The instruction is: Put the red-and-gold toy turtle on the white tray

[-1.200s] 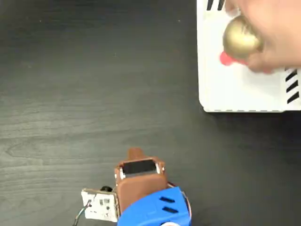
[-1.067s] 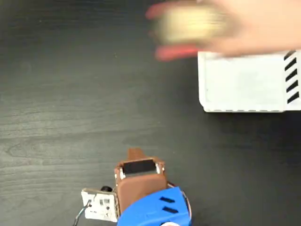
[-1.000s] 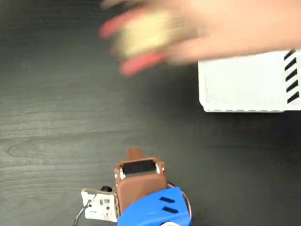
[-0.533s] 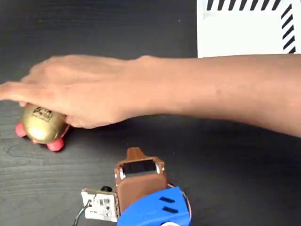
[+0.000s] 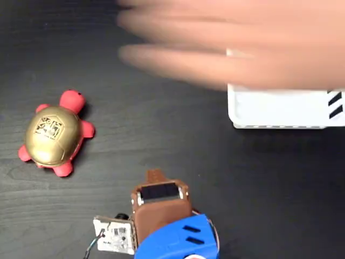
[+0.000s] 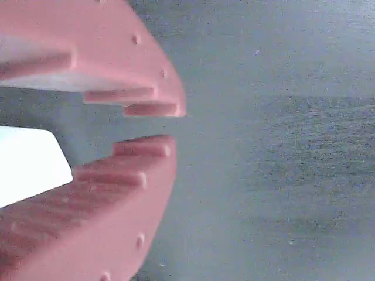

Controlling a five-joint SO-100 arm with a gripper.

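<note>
One red-and-gold toy turtle [image 5: 54,134] at nine o'clock on the dark table [image 5: 161,135], upright, head toward one o'clock, touching nothing. Well apart at two o'clock, the white tray [image 5: 280,110], partly covered by a blurred hand [image 5: 242,48], perhaps above it rather than on it. At six o'clock, the gripper [image 6: 170,126]: jaws nearly closed, only a narrow gap between the tips, nothing held.
</note>
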